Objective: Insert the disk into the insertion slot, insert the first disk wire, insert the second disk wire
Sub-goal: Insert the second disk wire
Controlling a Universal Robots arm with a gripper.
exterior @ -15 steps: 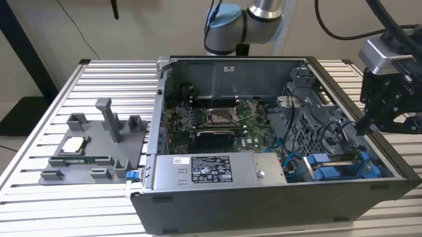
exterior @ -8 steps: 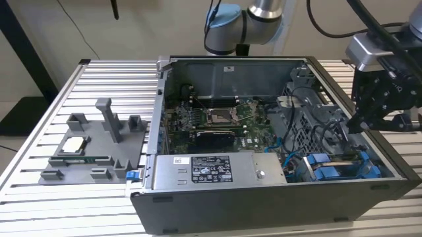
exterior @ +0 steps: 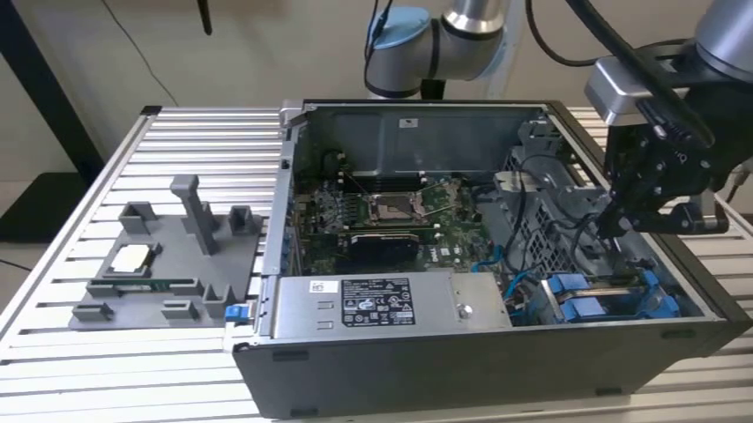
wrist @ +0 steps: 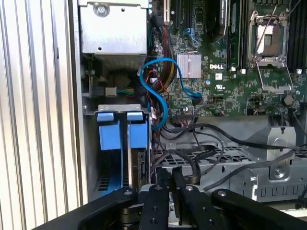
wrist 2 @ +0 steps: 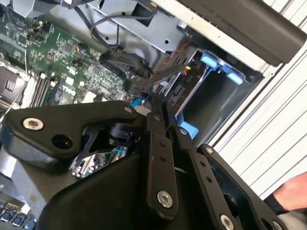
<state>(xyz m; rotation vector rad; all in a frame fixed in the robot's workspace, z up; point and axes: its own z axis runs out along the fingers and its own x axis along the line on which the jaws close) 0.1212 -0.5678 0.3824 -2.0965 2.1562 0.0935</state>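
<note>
A black-and-white sticker (exterior: 376,301) sits on top of the grey box (exterior: 471,295) in the exterior view; its print is too small to read. A small white sticker (exterior: 408,122) on the case's back wall (exterior: 471,132) is also illegible. In the first wrist view, the motherboard (wrist: 230,91) carries a white logo and certification marks.

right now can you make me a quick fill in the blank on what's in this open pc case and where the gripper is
1. The plastic fittings at the insertion slot are coloured ____.
2. The gripper hangs inside the open computer ____.
3. The looping cable beside the motherboard in the first wrist view is coloured ____.

Missing words: blue; case; blue
</note>
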